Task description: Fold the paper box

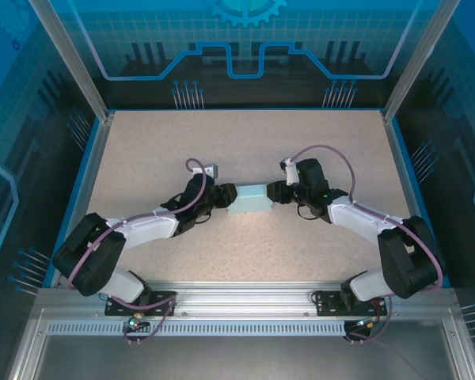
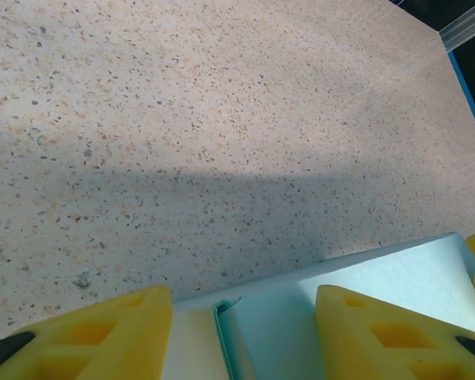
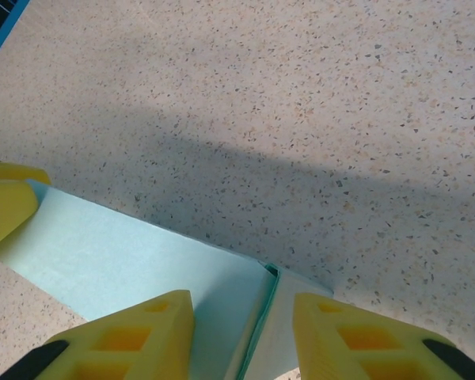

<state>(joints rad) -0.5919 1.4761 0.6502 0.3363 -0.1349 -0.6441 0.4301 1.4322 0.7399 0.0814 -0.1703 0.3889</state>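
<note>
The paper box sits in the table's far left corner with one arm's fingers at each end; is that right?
No: the top external view shows the paper box near the middle of the table, not in a corner; the left fingers and right fingers are at its ends.

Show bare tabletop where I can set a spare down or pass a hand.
Free: the far half of the table, from the paper box to the back edge; the near strip between box and front rail. Crowded: centre, where the left gripper and right gripper meet the box.
</note>
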